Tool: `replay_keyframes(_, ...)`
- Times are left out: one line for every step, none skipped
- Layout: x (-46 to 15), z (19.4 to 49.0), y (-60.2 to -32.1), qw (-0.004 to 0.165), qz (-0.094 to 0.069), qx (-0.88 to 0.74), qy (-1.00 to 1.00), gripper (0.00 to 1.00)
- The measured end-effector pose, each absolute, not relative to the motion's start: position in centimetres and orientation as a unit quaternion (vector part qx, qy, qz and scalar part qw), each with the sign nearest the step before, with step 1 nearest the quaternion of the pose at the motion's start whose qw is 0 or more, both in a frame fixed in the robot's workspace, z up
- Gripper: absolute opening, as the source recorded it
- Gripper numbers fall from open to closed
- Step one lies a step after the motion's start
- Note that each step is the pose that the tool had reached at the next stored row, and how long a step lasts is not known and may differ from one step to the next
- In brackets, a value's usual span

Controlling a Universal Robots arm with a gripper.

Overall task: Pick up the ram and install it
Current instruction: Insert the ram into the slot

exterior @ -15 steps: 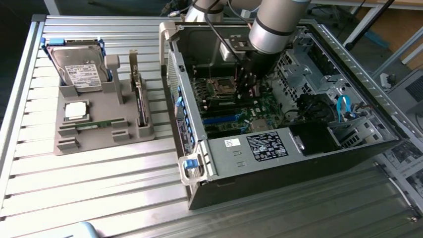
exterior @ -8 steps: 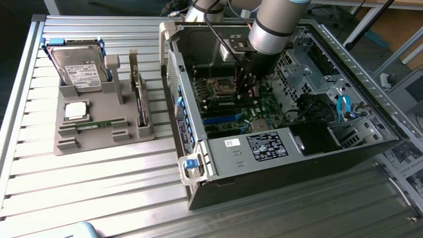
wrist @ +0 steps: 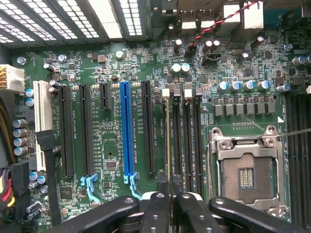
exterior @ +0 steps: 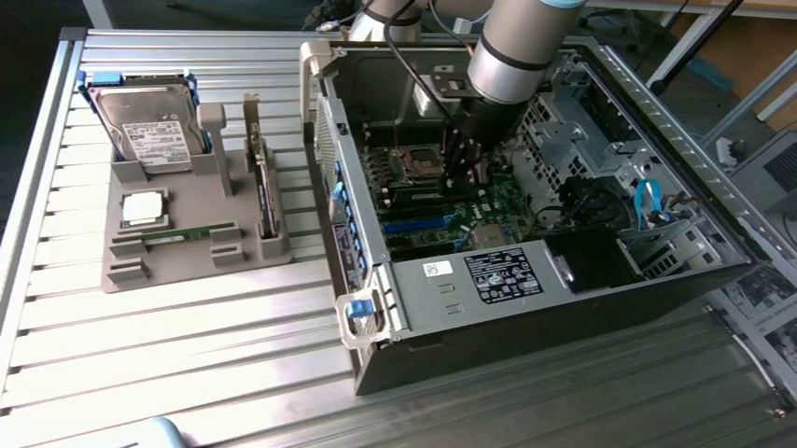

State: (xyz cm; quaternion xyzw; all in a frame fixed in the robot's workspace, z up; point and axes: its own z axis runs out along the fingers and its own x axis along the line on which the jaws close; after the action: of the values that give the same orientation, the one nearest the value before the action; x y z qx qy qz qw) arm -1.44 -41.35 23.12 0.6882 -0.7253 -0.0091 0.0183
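My gripper (exterior: 469, 173) reaches down inside the open computer case (exterior: 524, 280), just above the motherboard. In the wrist view its dark fingers (wrist: 154, 213) are shut on the ram (wrist: 168, 145). The ram shows edge-on as a thin strip. It runs along the first of the black memory slots (wrist: 187, 141), between the long black expansion slot (wrist: 147, 128) and the processor socket (wrist: 245, 177). Whether the ram touches the slot I cannot tell.
On the exterior view's left, a grey holder (exterior: 187, 266) on the slatted table carries a silver hard drive (exterior: 149, 131), a square processor chip (exterior: 144, 207) and a look-alike green stick (exterior: 263, 191) standing on edge. Case walls, cables and a drive cage (exterior: 585, 140) crowd the arm.
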Motion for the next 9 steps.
replay_keyframes(-1.44,23.09,-41.35,0.018,-0.009,0.688,-0.725,0.12)
replay_keyframes(-1.44,23.07,-41.35,0.018,-0.009,0.688,-0.725,0.12)
replay_keyframes(-1.44,23.06,-41.35,0.018,-0.009,0.688,-0.725,0.12)
replay_keyframes(-1.44,23.06,-41.35,0.018,-0.009,0.688,-0.725,0.12)
replay_keyframes(-1.44,23.06,-41.35,0.018,-0.009,0.688,-0.725,0.12)
replay_keyframes(-1.44,23.06,-41.35,0.018,-0.009,0.688,-0.725,0.12)
replay_keyframes(-1.44,23.06,-41.35,0.018,-0.009,0.688,-0.725,0.12)
replay_keyframes(-1.43,23.06,-41.35,0.018,-0.009,0.688,-0.725,0.13)
replay_keyframes(-1.42,23.04,-41.35,0.018,-0.009,0.688,-0.725,0.13)
